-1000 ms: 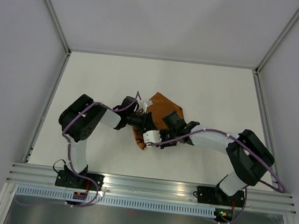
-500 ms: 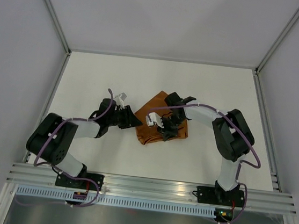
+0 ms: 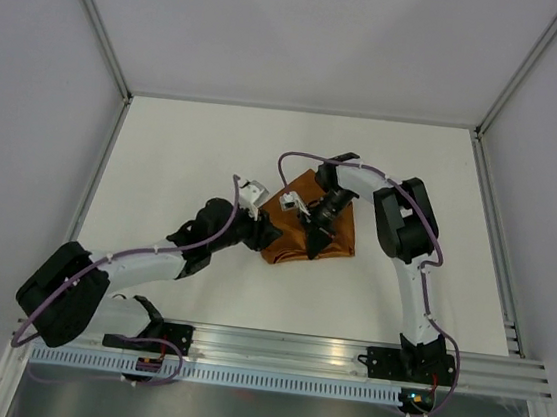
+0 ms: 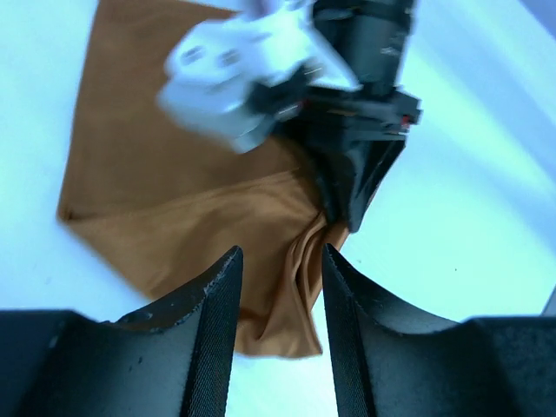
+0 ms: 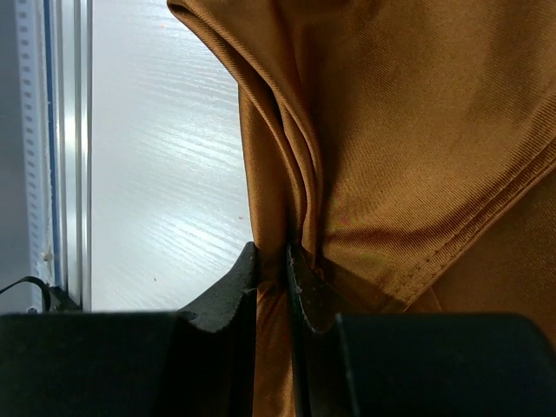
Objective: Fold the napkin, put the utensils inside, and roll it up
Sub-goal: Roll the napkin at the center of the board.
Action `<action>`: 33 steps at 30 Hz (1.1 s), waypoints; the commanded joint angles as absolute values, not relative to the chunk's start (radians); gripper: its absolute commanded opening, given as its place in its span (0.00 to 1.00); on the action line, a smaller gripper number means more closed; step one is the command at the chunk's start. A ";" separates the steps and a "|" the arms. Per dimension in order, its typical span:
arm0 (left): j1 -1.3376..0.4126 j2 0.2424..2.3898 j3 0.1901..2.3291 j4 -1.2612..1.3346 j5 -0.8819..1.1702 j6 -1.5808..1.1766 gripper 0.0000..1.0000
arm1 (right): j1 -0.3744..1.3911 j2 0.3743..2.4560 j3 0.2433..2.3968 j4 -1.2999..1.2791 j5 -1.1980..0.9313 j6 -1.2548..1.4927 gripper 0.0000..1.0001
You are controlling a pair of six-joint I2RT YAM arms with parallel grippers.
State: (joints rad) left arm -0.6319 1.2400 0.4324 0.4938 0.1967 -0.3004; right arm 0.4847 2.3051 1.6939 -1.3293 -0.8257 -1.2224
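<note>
The rust-brown napkin (image 3: 339,238) lies bunched and partly folded near the table's middle. My right gripper (image 3: 312,245) reaches over it from the far side and is shut on a raised fold of cloth (image 5: 300,174); its fingers (image 5: 246,269) pinch that ridge. My left gripper (image 3: 268,232) sits at the napkin's left edge. Its jaws stand open (image 4: 280,254), well above the napkin's near corner (image 4: 287,321) and not touching it. The left wrist view also shows the right gripper (image 4: 346,204) holding the fold. The utensils are out of view.
The white table (image 3: 414,164) is bounded by metal frame posts at left (image 3: 89,197) and right (image 3: 496,243). An aluminium rail (image 3: 283,345) carrying both arm bases runs along the near edge. In the right wrist view that rail (image 5: 65,130) shows at the left.
The left arm has stretched out and brought its gripper up and back to the napkin's left edge with wider jaws. The right arm has swung round behind the napkin, still pinching it.
</note>
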 commanded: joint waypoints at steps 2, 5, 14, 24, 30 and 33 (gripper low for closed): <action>-0.773 1.344 0.584 0.414 0.057 -0.020 0.48 | 0.476 2.405 1.755 -1.431 -0.787 -1.315 0.01; -0.840 1.443 0.632 0.371 0.058 0.050 0.50 | 0.472 2.411 1.770 -1.431 -0.785 -1.308 0.01; -0.937 1.632 0.796 0.262 0.063 0.144 0.50 | 0.471 2.427 1.789 -1.428 -0.785 -1.276 0.00; -0.946 1.716 0.830 0.258 0.078 0.137 0.49 | 0.471 2.434 1.801 -1.431 -0.785 -1.269 0.01; -0.946 1.753 0.851 0.253 0.081 0.138 0.49 | 0.471 2.433 1.801 -1.431 -0.785 -1.267 0.00; -0.946 1.770 0.854 0.256 0.089 0.132 0.48 | 0.469 2.434 1.802 -1.431 -0.787 -1.267 0.01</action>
State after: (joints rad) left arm -0.9401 1.7500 0.8185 0.2485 0.0807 0.0956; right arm 0.4736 2.3859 1.7924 -1.4349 -0.8413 -1.2160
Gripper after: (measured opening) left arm 0.486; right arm 0.207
